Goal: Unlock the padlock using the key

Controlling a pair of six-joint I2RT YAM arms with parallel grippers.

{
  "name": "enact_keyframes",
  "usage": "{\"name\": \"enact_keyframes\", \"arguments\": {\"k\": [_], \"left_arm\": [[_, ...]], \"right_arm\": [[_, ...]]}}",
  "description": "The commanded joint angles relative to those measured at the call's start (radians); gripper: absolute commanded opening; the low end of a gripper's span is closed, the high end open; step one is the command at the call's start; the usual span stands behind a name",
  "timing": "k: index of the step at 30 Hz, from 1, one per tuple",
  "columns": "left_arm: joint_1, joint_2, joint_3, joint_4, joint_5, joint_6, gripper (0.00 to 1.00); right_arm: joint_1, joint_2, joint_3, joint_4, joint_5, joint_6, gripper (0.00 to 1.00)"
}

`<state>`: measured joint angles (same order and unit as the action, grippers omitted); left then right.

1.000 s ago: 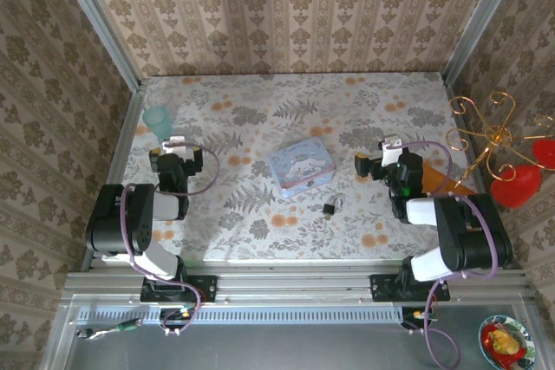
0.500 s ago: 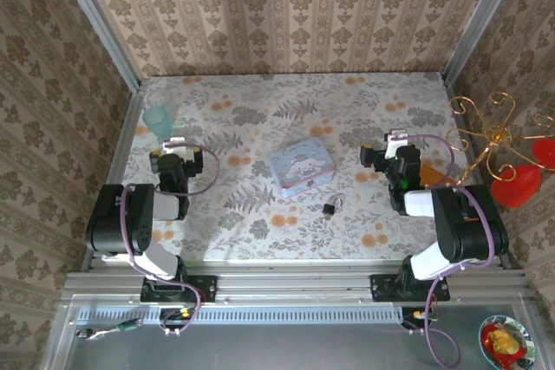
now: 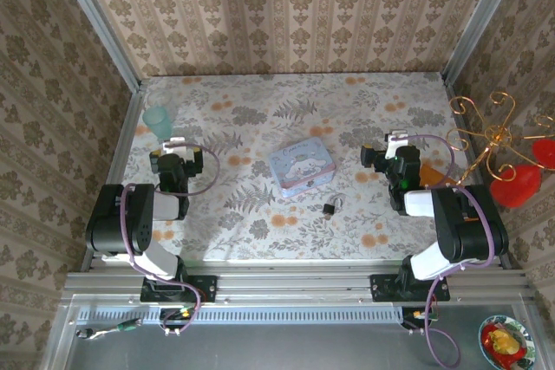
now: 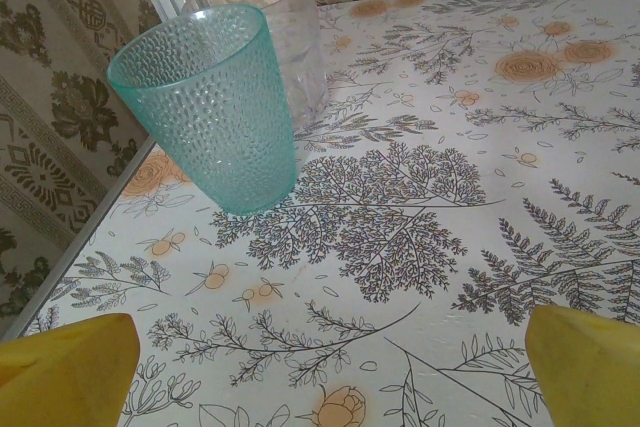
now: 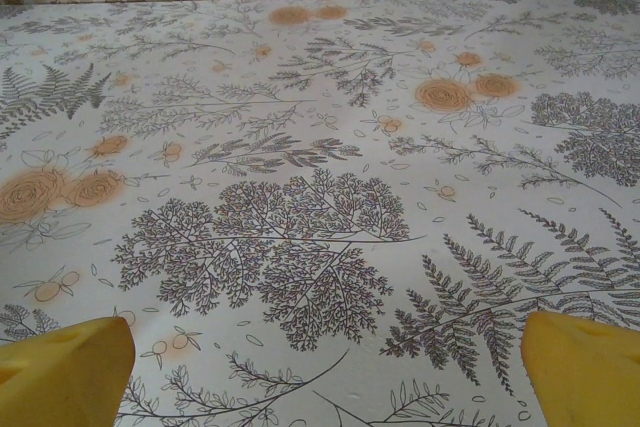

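Observation:
The padlock point(image 3: 330, 208), a tiny dark block with a thin silvery shackle, lies on the floral table in front of the pale blue tin point(image 3: 301, 168). I cannot make out a separate key. My left gripper point(image 3: 176, 143) rests at the table's left side, far from the padlock. In the left wrist view it point(image 4: 320, 377) is open, its yellow fingertips point(image 4: 70, 367) wide apart over bare cloth. At the right side, my right gripper point(image 3: 381, 152) is beyond and to the right of the padlock. It point(image 5: 325, 372) is open too, with nothing between its fingertips point(image 5: 585, 362).
A teal dimpled cup point(image 4: 210, 107) and a clear cup point(image 4: 275, 27) stand just ahead of the left gripper, near the left wall. A golden wire stand point(image 3: 499, 140) with red ornaments rises at the right edge. Patterned walls close in three sides.
The right gripper has drawn slightly to the right and away from the padlock, then held still. The left arm, padlock and tin have not moved.

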<state>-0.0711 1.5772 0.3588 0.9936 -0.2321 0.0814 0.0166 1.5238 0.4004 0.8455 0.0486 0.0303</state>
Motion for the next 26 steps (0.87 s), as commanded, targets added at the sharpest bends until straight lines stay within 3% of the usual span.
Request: {"name": "enact_keyframes", "arguments": {"k": [1,26], "left_arm": [[-0.001,-0.013,0.005,-0.001,-0.004,-0.019,1.00],[-0.001,-0.011,0.005,0.000,-0.005,-0.020,1.00]], "right_arm": [[-0.001,0.003,0.010,0.000,0.024,0.003,1.00],[-0.001,0.002,0.008,0.003,0.026,0.005,1.00]]}}
